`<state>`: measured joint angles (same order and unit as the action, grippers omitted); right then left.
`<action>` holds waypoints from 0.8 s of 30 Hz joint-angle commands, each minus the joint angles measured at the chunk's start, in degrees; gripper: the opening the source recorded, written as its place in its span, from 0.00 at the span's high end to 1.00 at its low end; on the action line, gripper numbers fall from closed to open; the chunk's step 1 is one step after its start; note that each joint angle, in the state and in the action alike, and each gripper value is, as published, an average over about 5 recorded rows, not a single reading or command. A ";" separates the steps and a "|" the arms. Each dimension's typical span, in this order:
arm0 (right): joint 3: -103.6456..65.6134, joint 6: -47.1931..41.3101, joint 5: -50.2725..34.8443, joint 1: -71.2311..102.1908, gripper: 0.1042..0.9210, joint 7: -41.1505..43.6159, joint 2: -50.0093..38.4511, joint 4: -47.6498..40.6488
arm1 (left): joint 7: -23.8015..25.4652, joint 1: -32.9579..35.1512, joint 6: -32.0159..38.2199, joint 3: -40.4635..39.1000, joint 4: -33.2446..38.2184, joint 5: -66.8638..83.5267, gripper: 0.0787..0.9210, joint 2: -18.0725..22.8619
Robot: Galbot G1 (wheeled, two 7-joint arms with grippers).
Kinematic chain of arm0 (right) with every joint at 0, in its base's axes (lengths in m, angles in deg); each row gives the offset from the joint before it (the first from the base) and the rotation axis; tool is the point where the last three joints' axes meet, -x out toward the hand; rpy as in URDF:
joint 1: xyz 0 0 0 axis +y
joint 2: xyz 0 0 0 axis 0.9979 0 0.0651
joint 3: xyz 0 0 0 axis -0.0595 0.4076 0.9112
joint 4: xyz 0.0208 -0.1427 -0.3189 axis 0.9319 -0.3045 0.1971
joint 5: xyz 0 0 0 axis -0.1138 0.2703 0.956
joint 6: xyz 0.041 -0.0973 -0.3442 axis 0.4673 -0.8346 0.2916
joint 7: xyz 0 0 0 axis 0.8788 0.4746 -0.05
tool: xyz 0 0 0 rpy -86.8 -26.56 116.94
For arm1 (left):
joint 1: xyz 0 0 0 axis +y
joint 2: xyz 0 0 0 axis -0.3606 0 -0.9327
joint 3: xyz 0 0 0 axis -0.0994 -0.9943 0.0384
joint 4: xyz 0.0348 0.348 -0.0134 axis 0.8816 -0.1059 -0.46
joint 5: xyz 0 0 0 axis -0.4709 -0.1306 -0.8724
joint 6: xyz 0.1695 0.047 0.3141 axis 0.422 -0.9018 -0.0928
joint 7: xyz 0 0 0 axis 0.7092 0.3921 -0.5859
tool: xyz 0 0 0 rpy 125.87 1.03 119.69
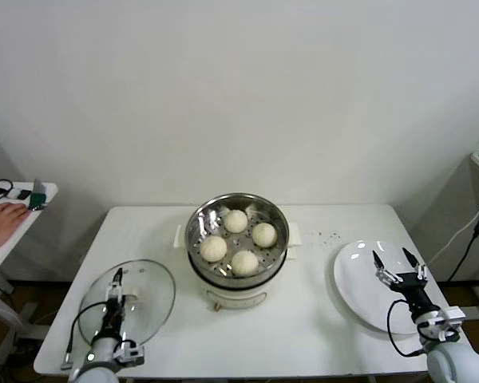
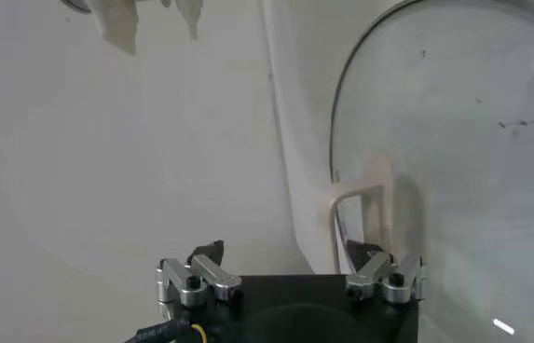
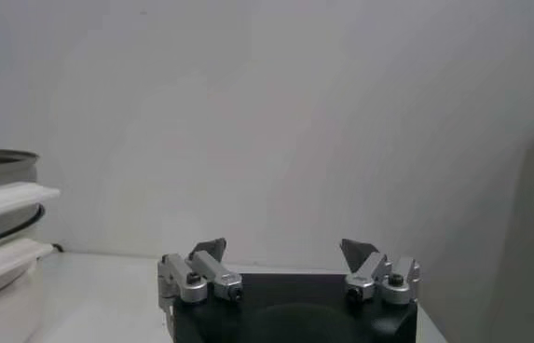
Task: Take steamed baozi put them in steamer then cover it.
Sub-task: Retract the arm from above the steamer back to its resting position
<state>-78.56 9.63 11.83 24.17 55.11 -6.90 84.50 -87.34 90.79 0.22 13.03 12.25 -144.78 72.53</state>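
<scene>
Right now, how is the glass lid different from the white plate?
The glass lid is see-through with a metal rim and a pale knob; the white plate is solid white with no knob. The lid lies on the table's left side under the open left gripper; the plate lies on the right, under the open right gripper. Both are round, empty and flat on the table, beside the steamer.

Head view high, looking down; left wrist close over cover point(image 2: 453, 140); right wrist level toward back wall.
</scene>
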 commanded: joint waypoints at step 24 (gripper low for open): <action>-0.38 0.79 4.94 0.60 0.12 1.95 4.50 -1.38 | -1.18 -2.87 2.07 -0.73 -3.73 7.29 0.68 -0.66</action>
<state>-78.80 10.30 15.92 24.68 56.91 -3.22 83.33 -88.06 88.18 2.11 12.44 8.43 -138.83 71.93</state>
